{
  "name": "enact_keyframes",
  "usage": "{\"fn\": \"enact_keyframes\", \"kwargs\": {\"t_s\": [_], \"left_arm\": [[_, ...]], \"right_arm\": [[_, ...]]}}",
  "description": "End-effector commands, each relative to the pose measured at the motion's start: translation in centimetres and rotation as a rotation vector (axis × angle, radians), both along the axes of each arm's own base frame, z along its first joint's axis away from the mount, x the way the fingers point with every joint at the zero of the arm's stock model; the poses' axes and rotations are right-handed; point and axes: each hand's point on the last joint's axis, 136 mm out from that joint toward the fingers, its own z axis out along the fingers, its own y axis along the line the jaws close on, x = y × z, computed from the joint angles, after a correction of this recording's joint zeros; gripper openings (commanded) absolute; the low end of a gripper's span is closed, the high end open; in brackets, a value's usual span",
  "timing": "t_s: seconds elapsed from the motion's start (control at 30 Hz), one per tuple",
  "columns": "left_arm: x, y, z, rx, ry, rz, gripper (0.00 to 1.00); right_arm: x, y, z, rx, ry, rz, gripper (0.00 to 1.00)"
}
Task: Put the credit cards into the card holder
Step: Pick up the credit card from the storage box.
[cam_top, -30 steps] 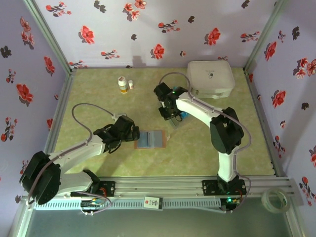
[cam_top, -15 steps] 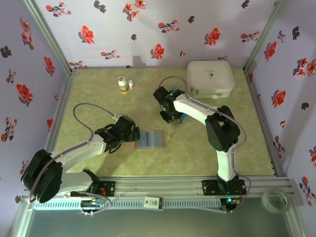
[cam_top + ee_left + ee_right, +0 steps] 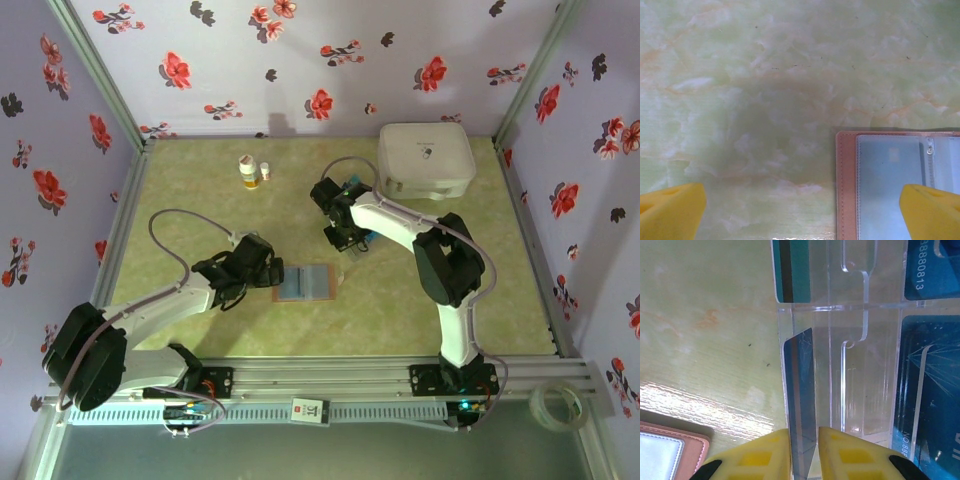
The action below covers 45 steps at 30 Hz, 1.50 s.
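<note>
The pinkish-brown card holder (image 3: pixel 303 283) lies open on the table, its clear sleeves up; its corner (image 3: pixel 845 185) shows in the left wrist view. My left gripper (image 3: pixel 272 274) (image 3: pixel 802 215) hovers at the holder's left edge, open, one yellow fingertip (image 3: pixel 672 210) over bare table. My right gripper (image 3: pixel 350 243) (image 3: pixel 804 440) is down in the clear plastic tray (image 3: pixel 865 390), closing on a blue credit card (image 3: pixel 799 390) that stands on edge in a slot. More credit cards sit in the tray: a teal one (image 3: pixel 792 270) and dark blue ones (image 3: pixel 932 270) (image 3: pixel 930 390).
A big white rounded case (image 3: pixel 426 158) stands at the back right. Two small bottles (image 3: pixel 249 172) (image 3: pixel 265 171) stand at the back left. Flowered walls close in three sides. A corner of the card holder (image 3: pixel 670 447) lies near the tray.
The right gripper's jaws have narrowed onto the upright card, and that arm has lowered slightly over the tray. The left arm has barely moved.
</note>
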Motion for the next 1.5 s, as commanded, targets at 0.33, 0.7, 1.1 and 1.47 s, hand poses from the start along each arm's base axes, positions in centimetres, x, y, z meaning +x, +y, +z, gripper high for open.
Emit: {"fn": "enact_keyframes", "kwargs": {"t_s": [0.33, 0.7, 1.1, 1.47], "left_arm": [[-0.1, 0.0, -0.7, -0.019, 0.012, 0.008, 1.0], [-0.1, -0.2, -0.9, -0.026, 0.018, 0.006, 1.0], [-0.1, -0.4, -1.0, -0.028, 0.024, 0.004, 1.0], [0.1, -0.3, 0.1, -0.006, 0.017, -0.014, 1.0]], "right_arm": [[0.3, 0.0, -0.4, -0.026, -0.001, 0.016, 0.15], [0.3, 0.0, -0.2, -0.029, -0.004, 0.023, 0.15], [0.5, 0.2, 0.8, -0.02, -0.013, 0.03, 0.02], [-0.7, 0.0, 7.0, 0.045, -0.064, 0.064, 0.0]]}}
